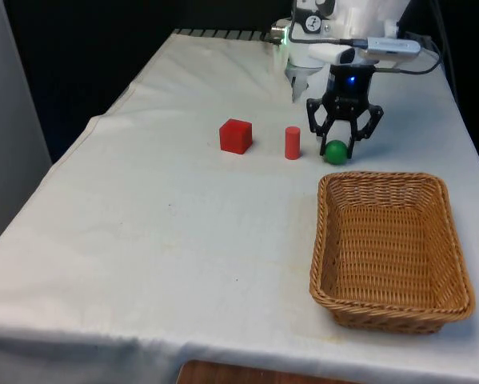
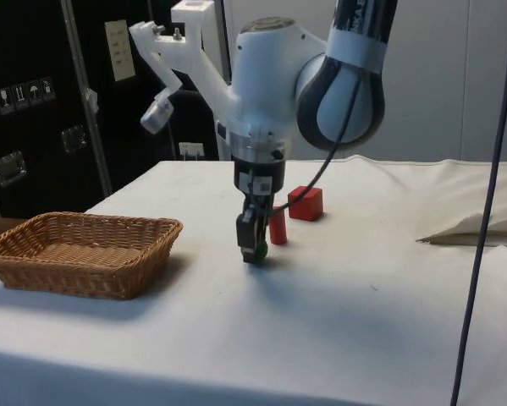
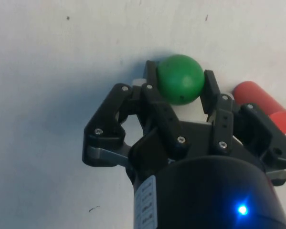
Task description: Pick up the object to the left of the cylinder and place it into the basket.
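Note:
A green ball [image 1: 335,152] rests on the white cloth just to the front view's right of an upright red cylinder [image 1: 292,142]. A red cube [image 1: 236,136] stands on the cylinder's other side, to the front view's left. My gripper [image 1: 336,149] is down at the table with one finger on each side of the ball. In the wrist view the fingers [image 3: 151,81] press against both sides of the ball [image 3: 180,78], with the cylinder [image 3: 262,102] close beside it. From the side, the gripper [image 2: 253,249] hides most of the ball [image 2: 261,250], and the cylinder [image 2: 277,227] and cube [image 2: 305,203] stand behind.
A wicker basket [image 1: 383,178] sits near the table's front at the front view's right, a short way from the ball; in the side view the basket [image 2: 84,222] lies off to the gripper's side. Bare cloth spreads across the front view's left.

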